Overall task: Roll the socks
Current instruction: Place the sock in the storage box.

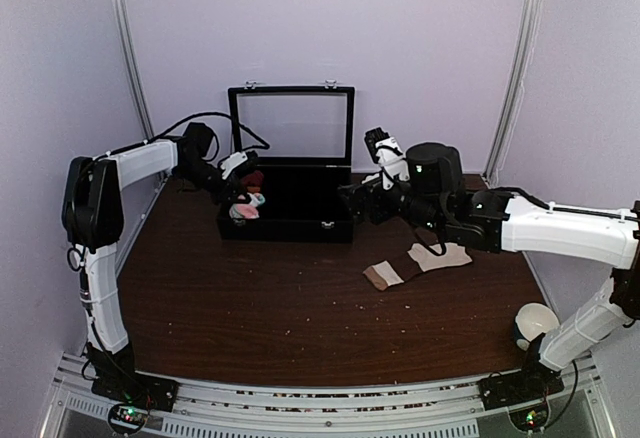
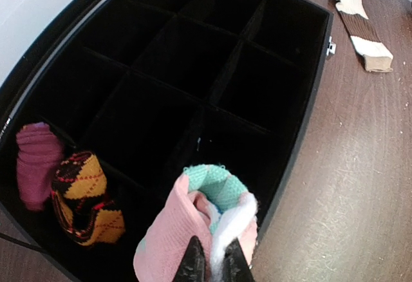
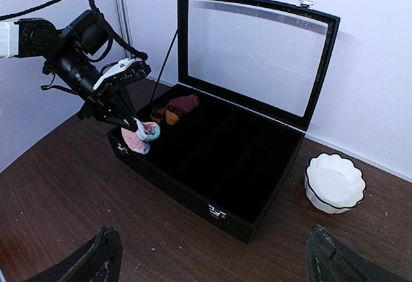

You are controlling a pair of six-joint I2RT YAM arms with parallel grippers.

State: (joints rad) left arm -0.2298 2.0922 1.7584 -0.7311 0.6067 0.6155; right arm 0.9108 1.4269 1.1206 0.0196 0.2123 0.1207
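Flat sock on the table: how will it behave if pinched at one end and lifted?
Probably floppy: the cream and brown sock lies limp and flat on the table, so its free end should dangle. Likely light, being thin knit. Pushed, it may bunch rather than slide.

Light: soft, even, lilac cast | Shadows: faint; box (image 2: 167, 50) interior near black | Blur: right fingertips (image 3: 96, 259) soft at 7 and 5 o'clock | Edges: bowed in wrist views

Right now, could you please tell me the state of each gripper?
Left gripper: shut on the pink sock.
Right gripper: open, holding nothing.
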